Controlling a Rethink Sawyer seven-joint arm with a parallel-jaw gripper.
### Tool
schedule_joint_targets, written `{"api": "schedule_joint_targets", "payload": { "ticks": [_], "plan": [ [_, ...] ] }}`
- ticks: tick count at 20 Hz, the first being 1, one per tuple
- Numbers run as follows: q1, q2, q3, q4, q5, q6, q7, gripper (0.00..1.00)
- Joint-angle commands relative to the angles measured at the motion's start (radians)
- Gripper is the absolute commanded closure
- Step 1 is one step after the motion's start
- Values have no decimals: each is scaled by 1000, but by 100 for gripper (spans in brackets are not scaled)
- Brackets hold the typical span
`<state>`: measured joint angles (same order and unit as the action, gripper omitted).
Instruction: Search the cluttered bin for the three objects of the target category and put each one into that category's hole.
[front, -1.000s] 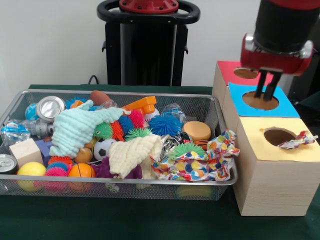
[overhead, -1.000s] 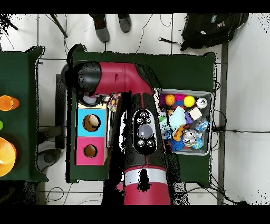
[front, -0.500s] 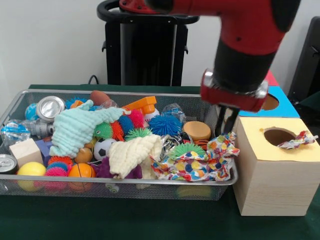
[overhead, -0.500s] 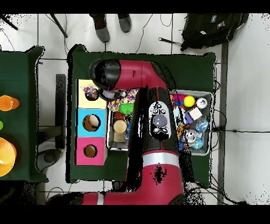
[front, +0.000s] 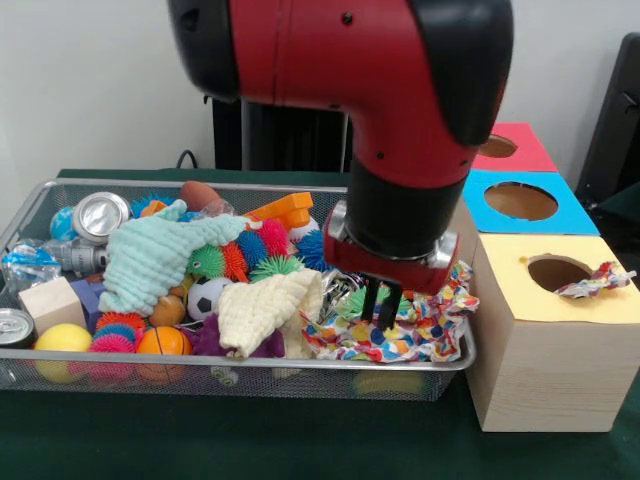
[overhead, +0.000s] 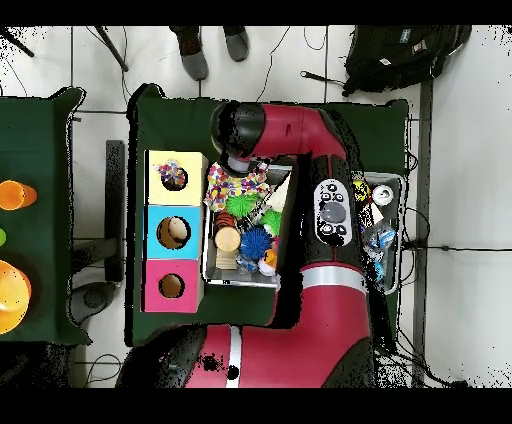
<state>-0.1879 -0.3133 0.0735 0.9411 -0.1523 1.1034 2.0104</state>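
Note:
My gripper (front: 381, 304) hangs low over the right end of the wire bin (front: 230, 365), its tips just above a multicoloured patterned cloth (front: 425, 325). The fingers (front: 392, 306) stand slightly apart with nothing between them. A cream cloth (front: 265, 310) lies left of it, and a mint cloth (front: 150, 255) further left. On the yellow box (front: 560, 320), a patterned cloth scrap (front: 597, 281) sticks out of the hole. In the overhead view the arm hides the gripper. The patterned cloth (overhead: 232, 185) lies beside the yellow box (overhead: 192, 160).
A blue box (front: 565, 212) and a red box (front: 528, 150), each with a hole, stand behind the yellow one. The bin holds spiky balls (front: 215, 262), a soccer ball (front: 205, 295), cans (front: 100, 214), a wooden block (front: 50, 303) and a wooden disc (overhead: 228, 238). A person's feet (overhead: 210, 48) show at the overhead view's top edge.
The arm swung from above the blue box's hole over to the bin and came down. The gripper now hangs just above the patterned cloth. The objects have not shifted.

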Motion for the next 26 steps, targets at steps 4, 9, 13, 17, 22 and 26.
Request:
{"api": "schedule_joint_targets", "payload": {
  "ticks": [4,9,13,17,22,26],
  "plan": [
    [-21,80,108,-91,-28,55,-167,0],
    [-8,107,111,-134,-24,85,-160,0],
    [0,110,112,-120,-20,59,-149,0],
    [-2,109,117,-107,-20,44,-150,0],
    [-8,113,132,-83,-29,24,-181,0],
    [-13,114,140,-71,-28,27,-190,0]
  ]
}}
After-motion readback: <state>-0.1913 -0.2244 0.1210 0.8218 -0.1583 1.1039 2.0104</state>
